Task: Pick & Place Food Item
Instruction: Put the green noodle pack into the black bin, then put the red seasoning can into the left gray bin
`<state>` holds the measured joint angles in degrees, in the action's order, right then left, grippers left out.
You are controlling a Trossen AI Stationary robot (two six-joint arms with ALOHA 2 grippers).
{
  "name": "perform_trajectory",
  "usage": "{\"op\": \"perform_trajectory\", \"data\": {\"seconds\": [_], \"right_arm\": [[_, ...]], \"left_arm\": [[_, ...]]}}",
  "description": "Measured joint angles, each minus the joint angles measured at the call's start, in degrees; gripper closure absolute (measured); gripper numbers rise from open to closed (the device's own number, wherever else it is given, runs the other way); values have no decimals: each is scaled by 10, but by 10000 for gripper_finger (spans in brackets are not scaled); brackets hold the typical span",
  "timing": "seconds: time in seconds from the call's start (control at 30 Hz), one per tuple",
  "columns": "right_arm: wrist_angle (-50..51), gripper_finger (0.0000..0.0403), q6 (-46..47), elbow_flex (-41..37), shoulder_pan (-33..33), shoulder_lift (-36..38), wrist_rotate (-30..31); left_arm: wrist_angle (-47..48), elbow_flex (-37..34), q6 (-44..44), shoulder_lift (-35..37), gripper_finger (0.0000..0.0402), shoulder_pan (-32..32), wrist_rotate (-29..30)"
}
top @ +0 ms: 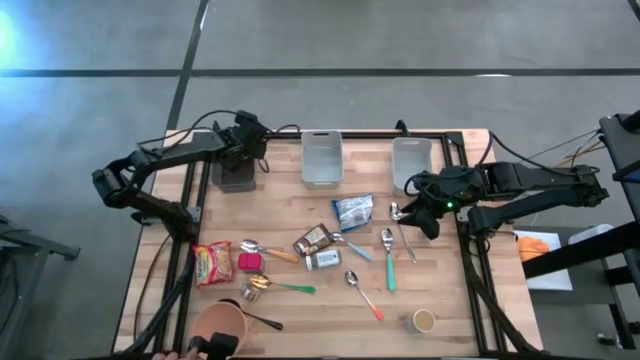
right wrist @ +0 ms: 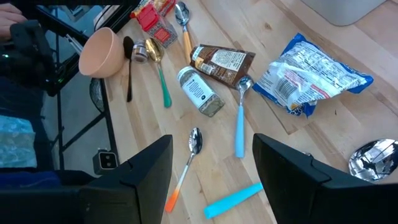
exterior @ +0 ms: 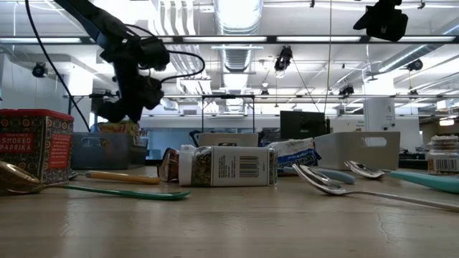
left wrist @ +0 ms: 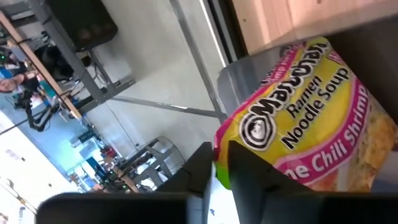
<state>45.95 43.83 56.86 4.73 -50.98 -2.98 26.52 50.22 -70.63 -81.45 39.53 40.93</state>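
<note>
Ramen pack (left wrist: 305, 112) sits over the dark bin (top: 237, 176) at the table's back-left, edge touching the L gripper (left wrist: 221, 163); fingers nearly closed on it, can't tell if the grip holds. R gripper (right wrist: 211, 158) open, holding nothing, above the spoons. Risk: pack may hang on the bin rim and tip out onto the table (top: 290, 230) if let go off-centre.

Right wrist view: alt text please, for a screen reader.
Open right pincer hangs over a wood table strewn with spoons, a spice jar, a brown packet and a blue-white bag; a pink bowl sits at the table's edge.
</note>
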Motion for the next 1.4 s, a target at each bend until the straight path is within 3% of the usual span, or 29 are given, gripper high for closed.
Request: {"op": "perform_trajectory", "data": {"seconds": [0.4, 0.73, 1.03, 1.27, 1.4], "right_arm": [[0, 184, -2, 0, 0, 0, 0], [0, 184, -3, 0, 0, 0, 0], [0, 184, -9, 0, 0, 0, 0], [-1, 184, -20, 0, 0, 0, 0], [-12, 184, -27, 0, 0, 0, 0]], "left_arm": [[-3, 0, 3, 0, 206, 3, 12], [-13, 1, 27, 0, 161, 6, 57], [73, 68, 212, 0, 160, 4, 46], [201, 123, 398, 1, 160, 4, -84], [248, 137, 467, 1, 160, 4, -120]]}}
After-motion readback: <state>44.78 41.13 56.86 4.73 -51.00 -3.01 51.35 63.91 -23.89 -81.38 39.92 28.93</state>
